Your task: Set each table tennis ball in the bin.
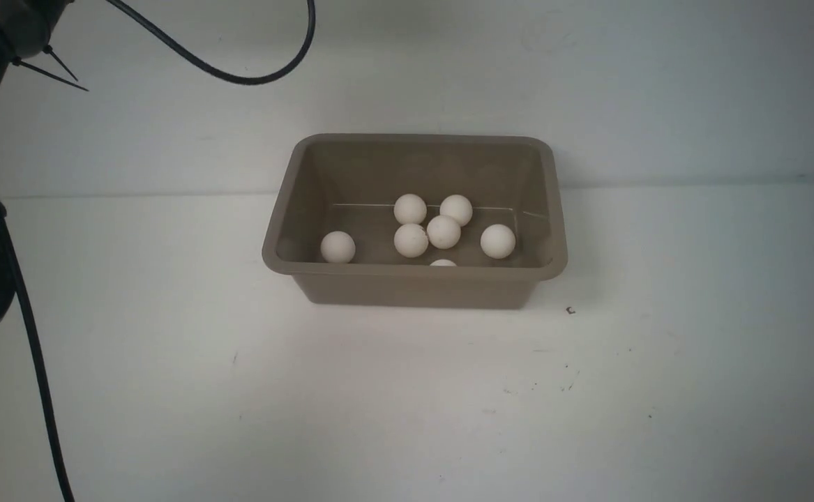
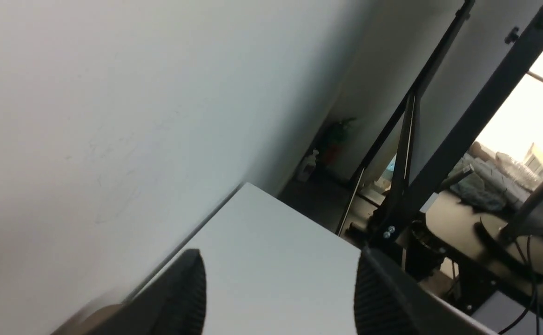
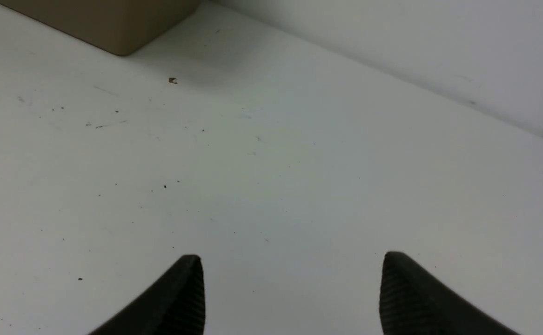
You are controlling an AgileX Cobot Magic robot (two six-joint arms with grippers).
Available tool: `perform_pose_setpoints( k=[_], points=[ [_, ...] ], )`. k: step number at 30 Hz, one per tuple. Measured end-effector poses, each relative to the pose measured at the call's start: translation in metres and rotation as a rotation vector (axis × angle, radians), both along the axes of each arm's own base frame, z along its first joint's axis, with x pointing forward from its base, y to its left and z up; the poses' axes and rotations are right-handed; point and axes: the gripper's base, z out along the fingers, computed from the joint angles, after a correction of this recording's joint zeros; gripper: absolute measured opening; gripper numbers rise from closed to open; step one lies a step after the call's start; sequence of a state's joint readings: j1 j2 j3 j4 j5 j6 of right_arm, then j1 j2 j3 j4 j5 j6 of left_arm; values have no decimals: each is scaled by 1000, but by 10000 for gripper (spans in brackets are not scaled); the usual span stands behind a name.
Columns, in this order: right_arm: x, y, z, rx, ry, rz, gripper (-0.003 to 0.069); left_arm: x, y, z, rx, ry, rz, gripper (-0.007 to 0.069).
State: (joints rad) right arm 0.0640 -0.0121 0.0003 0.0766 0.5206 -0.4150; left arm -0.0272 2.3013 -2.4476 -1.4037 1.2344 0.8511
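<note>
Grey-brown bin (image 1: pixel 413 275) sits mid-table in the front view with seven table tennis balls (image 1: pixel 411 240) inside, neither claw visible there. Left wrist view: left gripper (image 2: pixel 280 284) spread apart, empty, bin and balls not seen. Right wrist view: right gripper (image 3: pixel 292 286) wide apart, empty, over bare table (image 3: pixel 299 186), bin corner well ahead of its fingertips.

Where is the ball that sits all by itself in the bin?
In the front view, the lone ball rests on the floor of the bin near its left end, close to the near wall and apart from the cluster of balls in the middle.
</note>
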Motion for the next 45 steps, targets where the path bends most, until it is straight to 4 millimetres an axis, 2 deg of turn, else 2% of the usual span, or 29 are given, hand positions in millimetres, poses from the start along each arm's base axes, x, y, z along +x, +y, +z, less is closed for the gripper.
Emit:
perform_pose_setpoints(
  k=[11, 16, 18, 19, 20, 22, 27, 32, 36, 37, 38, 39, 40, 41, 42, 44, 45],
  points=[
    [0, 0, 0, 0, 0, 0, 462, 3, 18, 4, -33, 0, 33, 394],
    [0, 0, 0, 0, 0, 0, 462, 4, 35, 7, -25, -13, 67, 394],
    [0, 0, 0, 0, 0, 0, 462, 1, 49, 14, 85, -60, 123, 394],
    [0, 0, 0, 0, 0, 0, 462, -4, 65, 26, 192, -102, 187, 394],
    [0, 0, 0, 0, 0, 0, 462, -5, 65, 26, 206, -106, 192, 394],
    [0, 0, 0, 0, 0, 0, 462, -17, 87, 49, 348, -132, 309, 394],
    [0, 0, 0, 0, 0, 0, 462, -68, 125, 112, 519, -118, 613, 394],
    [0, 0, 0, 0, 0, 0, 462, -130, 141, 168, 603, -177, 841, 394],
    [0, 0, 0, 0, 0, 0, 462, -180, 138, 203, 629, -262, 934, 394],
    [0, 0, 0, 0, 0, 0, 462, -213, 132, 224, 624, -330, 971, 394],
    [0, 0, 0, 0, 0, 0, 462, -225, 129, 231, 615, -355, 981, 394],
    [0, 0, 0, 0, 0, 0, 462, -225, 129, 231, 616, -354, 983, 394],
    [0, 0, 0, 0, 0, 0, 462, -255, 122, 247, 586, -405, 1004, 394],
    [0, 0, 0, 0, 0, 0, 462, -274, 117, 256, 563, -438, 1014, 394],
    [0, 0, 0, 0, 0, 0, 462, -277, 116, 257, 558, -441, 1016, 394],
    [0, 0, 0, 0, 0, 0, 462, -302, 110, 266, 532, -479, 1028, 394],
    [0, 0, 0, 0, 0, 0, 462, -320, 106, 272, 525, -513, 1044, 394]
  ],
)
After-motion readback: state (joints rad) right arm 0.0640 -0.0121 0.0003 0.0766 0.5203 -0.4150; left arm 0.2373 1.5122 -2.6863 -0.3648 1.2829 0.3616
